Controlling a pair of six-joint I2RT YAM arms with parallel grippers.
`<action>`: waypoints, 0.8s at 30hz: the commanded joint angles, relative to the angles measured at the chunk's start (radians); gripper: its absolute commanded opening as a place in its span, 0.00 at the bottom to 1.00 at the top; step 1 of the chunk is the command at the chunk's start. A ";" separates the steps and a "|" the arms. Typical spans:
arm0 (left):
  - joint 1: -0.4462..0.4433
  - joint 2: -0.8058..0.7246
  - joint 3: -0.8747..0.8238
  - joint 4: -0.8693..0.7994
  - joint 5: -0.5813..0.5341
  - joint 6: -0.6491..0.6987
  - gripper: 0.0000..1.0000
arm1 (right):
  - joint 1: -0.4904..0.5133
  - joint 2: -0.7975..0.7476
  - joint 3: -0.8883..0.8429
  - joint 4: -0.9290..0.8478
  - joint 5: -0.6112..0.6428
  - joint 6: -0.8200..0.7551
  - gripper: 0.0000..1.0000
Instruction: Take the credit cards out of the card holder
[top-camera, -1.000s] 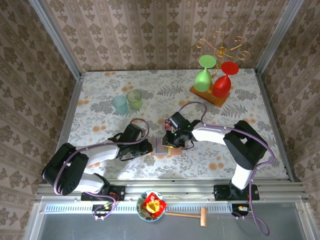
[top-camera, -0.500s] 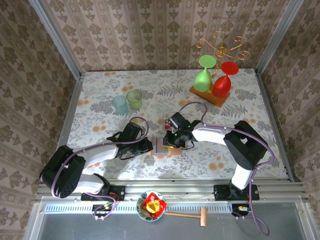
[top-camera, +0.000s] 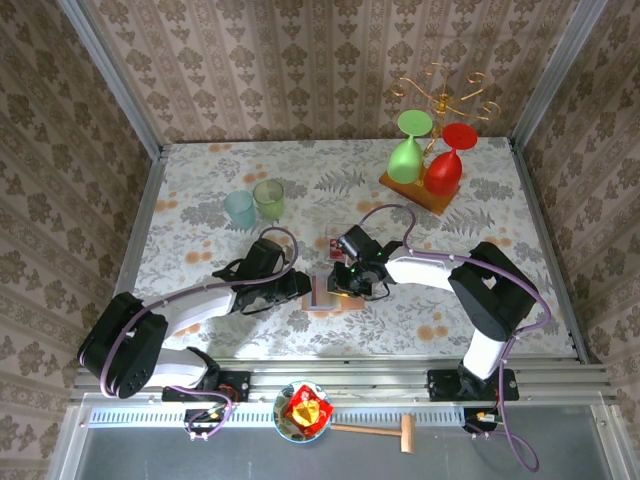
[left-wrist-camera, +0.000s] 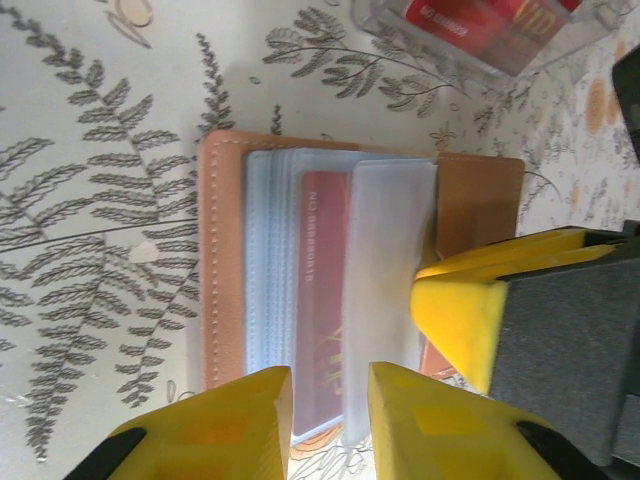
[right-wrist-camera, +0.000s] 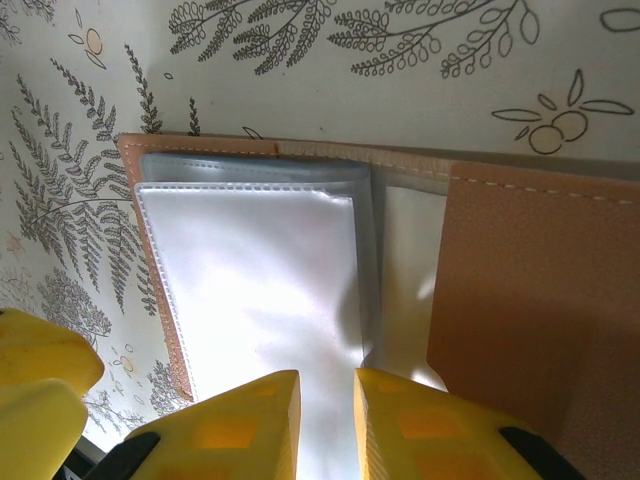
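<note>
The card holder (top-camera: 322, 294) lies open on the table between my two grippers, salmon leather (left-wrist-camera: 222, 260) with frosted sleeves fanned out. One red credit card (left-wrist-camera: 322, 290) sits inside a sleeve. My left gripper (left-wrist-camera: 330, 405) hovers at the holder's near edge, jaws a narrow gap apart, the red card's end and a raised sleeve (left-wrist-camera: 390, 260) showing between them. My right gripper (right-wrist-camera: 325, 405) sits low over the shiny sleeves (right-wrist-camera: 260, 290), jaws slightly apart; its yellow finger (left-wrist-camera: 460, 315) rests at the sleeve's edge. More red credit cards (left-wrist-camera: 480, 22) lie in a clear case (top-camera: 332, 243) beyond the holder.
A teal cup (top-camera: 240, 208) and a green cup (top-camera: 268, 198) stand at the back left. A wooden stand (top-camera: 420, 190) with green and red glasses is at the back right. A bowl (top-camera: 303, 412) and wooden mallet (top-camera: 385, 430) lie below the table's front rail.
My left gripper's jaws have parted and the left arm has shifted slightly towards the holder. The right arm has barely moved.
</note>
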 joint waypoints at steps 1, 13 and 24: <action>0.000 0.022 0.021 0.056 0.046 -0.030 0.29 | 0.002 -0.026 -0.015 -0.027 0.027 -0.008 0.22; -0.002 0.107 0.045 0.111 0.093 -0.044 0.30 | 0.002 -0.034 -0.019 -0.028 0.028 -0.008 0.21; -0.007 0.156 0.074 0.089 0.090 -0.037 0.31 | 0.002 -0.037 -0.027 -0.025 0.027 -0.006 0.21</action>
